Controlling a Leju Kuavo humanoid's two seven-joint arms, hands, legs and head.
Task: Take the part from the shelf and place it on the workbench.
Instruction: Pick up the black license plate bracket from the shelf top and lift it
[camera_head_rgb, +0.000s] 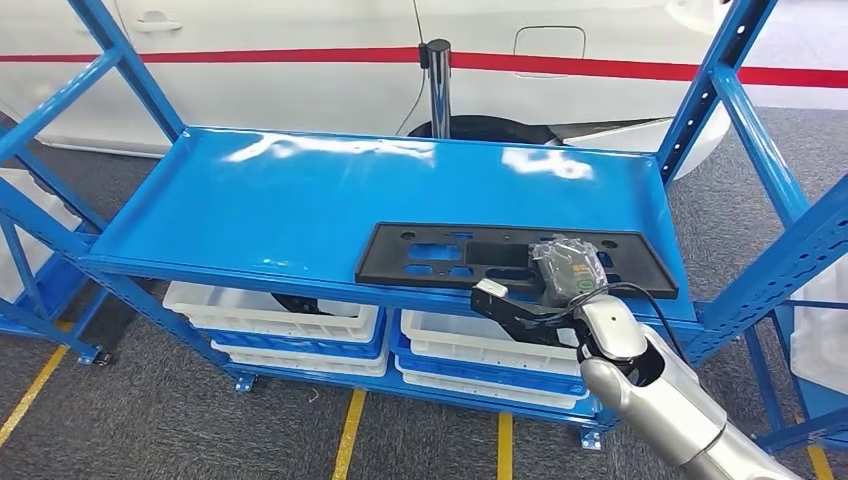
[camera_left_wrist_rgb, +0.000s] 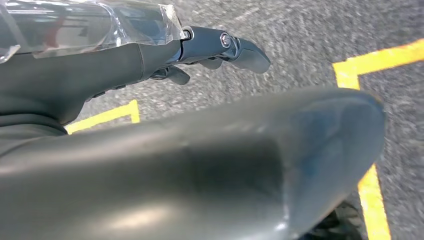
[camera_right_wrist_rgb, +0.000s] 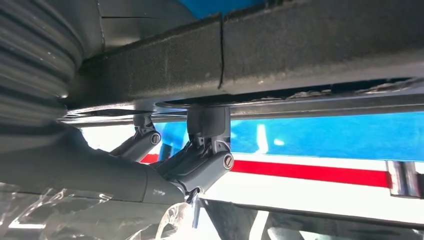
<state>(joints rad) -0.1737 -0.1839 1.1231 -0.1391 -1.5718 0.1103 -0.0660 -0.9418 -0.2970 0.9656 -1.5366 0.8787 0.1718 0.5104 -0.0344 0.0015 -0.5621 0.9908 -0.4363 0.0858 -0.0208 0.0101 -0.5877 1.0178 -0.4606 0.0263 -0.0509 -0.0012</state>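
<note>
Shelf (camera_head_rgb: 300, 200): blue; part (camera_head_rgb: 440, 255) lies at its front edge
Part: flat, stiff, seemingly light; best taken by its near edge
Right hand (camera_head_rgb: 565, 270): fingers close on part's edge (camera_right_wrist_rgb: 207, 135)
Left hand (camera_left_wrist_rgb: 220, 47): hangs, holds nothing; curl unclear

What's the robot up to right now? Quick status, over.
Right robot hand on the black part, at its near edge. Part flat on the blue shelf. Left robot hand hanging, empty. Nothing in the way.

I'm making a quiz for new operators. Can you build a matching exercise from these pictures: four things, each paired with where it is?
Things:
1. flat black plastic part
2. white plastic trays
3. right hand
4. yellow floor lines

Places:
A. grey carpet under the rack
B. front right of the blue metal shelf
C. on the part's right end
D. lower level of the rack

Pairs: 1-B, 2-D, 3-C, 4-A
</note>
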